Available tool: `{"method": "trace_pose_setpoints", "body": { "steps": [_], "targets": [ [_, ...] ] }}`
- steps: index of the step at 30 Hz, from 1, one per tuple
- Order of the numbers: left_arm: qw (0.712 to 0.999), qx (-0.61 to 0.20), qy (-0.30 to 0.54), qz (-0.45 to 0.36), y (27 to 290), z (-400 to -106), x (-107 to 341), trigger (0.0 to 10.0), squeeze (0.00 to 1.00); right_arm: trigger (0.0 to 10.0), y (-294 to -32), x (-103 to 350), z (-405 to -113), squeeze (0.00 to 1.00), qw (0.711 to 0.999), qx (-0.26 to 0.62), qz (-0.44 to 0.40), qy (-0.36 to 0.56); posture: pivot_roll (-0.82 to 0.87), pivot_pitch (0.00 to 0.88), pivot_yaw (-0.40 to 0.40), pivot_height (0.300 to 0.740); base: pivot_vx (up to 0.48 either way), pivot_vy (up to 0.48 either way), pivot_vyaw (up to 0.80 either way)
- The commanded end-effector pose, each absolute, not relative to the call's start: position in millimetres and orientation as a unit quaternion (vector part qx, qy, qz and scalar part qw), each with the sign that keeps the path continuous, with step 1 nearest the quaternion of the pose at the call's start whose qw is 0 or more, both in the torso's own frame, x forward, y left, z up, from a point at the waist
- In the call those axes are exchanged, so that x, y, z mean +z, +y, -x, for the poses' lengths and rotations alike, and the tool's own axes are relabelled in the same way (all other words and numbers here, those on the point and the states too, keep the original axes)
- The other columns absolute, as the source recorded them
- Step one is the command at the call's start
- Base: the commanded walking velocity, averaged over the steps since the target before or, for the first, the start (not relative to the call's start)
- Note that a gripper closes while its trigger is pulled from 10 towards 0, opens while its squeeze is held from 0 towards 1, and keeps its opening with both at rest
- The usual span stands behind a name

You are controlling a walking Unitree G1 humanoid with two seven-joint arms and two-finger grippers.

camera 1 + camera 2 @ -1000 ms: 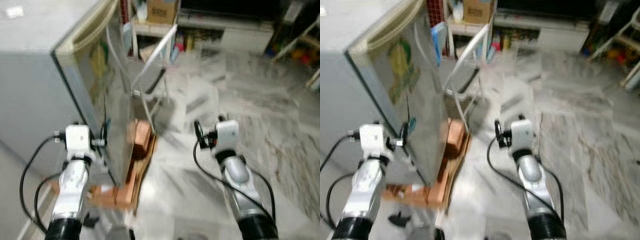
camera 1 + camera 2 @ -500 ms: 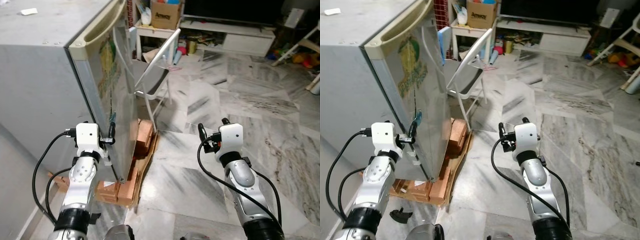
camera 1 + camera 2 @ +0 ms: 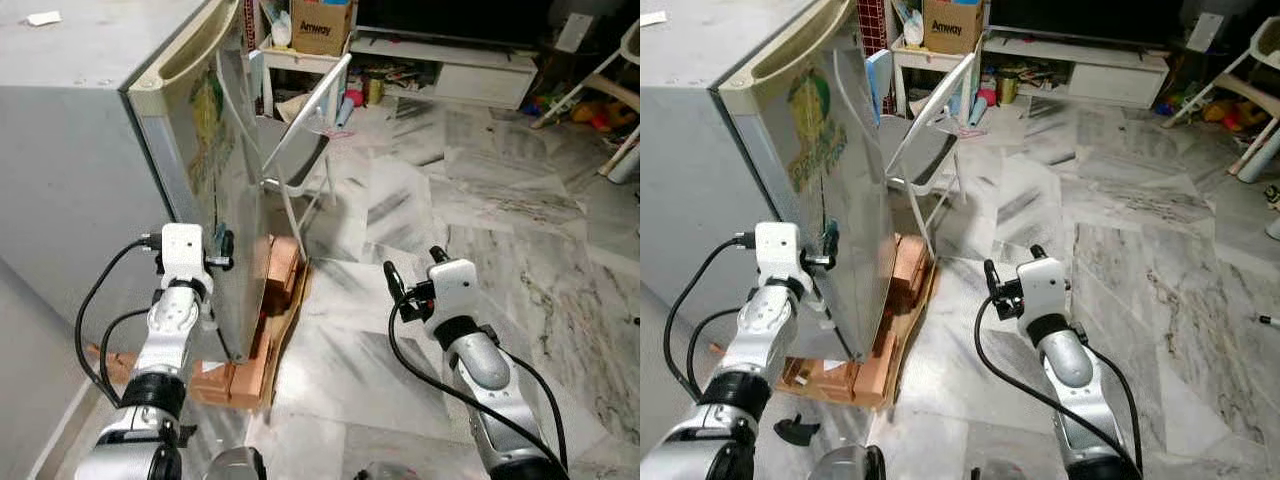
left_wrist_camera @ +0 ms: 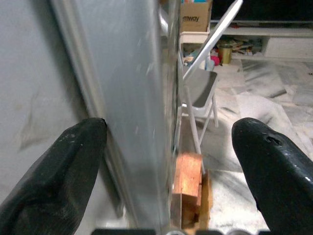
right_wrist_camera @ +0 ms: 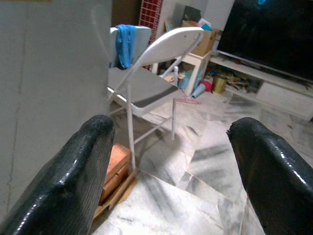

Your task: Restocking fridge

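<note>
- Nearest to us, our left gripper (image 4: 168, 166) is raised at about ten o'clock, its two black fingers (image 4: 54, 171) spread wide on either side of the fridge door's free edge, one toward the grey side wall, the other toward the door front; we cannot tell whether either pad touches the metal
- Our right gripper (image 5: 176, 171) is held up at about two o'clock over the marble floor (image 3: 560, 300), fingers spread apart and holding nothing, well apart from the fridge
- The fridge (image 3: 90, 130), the task's thing, stands at about ten to eleven o'clock; its door (image 3: 835, 190) looks shut, with a cream recessed handle (image 3: 195, 55) along the top edge and a green and yellow sticker (image 3: 815, 125) on the front
- Under the fridge, at about eleven o'clock, lies a low stack of reddish wooden blocks (image 3: 275, 290) on a flat board, close against the door's lower corner
- Just beyond the fridge at about twelve o'clock stands a white folding chair (image 5: 146, 68) with a grey seat, and a blue cloth (image 5: 124, 44) hangs on a second chair back behind it
- Further off at twelve to one o'clock, a cardboard box (image 3: 950, 22) sits on a small white table, beside a low white TV cabinet (image 3: 1080, 70) with a dark screen above it
- At the far two o'clock edge are white frame legs (image 3: 605, 85) and some small coloured items, too small to tell apart
</note>
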State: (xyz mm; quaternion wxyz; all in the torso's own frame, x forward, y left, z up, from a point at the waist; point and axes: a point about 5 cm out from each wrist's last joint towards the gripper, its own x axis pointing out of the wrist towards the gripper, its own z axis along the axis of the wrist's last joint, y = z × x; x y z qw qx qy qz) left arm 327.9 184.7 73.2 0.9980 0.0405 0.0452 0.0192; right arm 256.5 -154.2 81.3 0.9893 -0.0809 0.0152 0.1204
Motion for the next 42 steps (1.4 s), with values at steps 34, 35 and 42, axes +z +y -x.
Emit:
{"method": "trace_pose_setpoints", "body": {
  "steps": [34,35,42],
  "targets": [
    [0.882,-0.454,-0.127,0.007,-65.4,-307.6,164.0,10.0,0.00,10.0,-214.8,25.9,-172.6,0.00,0.987,0.011,0.079,0.138,-0.14,0.014,0.011,0.740,0.000,0.000,0.00],
    [0.889,-0.439,-0.126,0.008,-56.0,-312.5,163.2,10.0,0.00,10.0,-215.5,23.3,-172.9,0.00,0.987,0.010,0.079,0.140,-0.14,0.014,0.011,0.740,0.000,0.000,0.00],
    [0.938,-0.338,-0.077,-0.014,24.2,-323.9,123.7,10.0,0.00,10.0,-213.7,18.9,-188.5,0.00,0.990,0.010,0.077,0.120,-0.11,0.010,0.012,0.740,0.000,-0.040,0.00]
  ]
}}
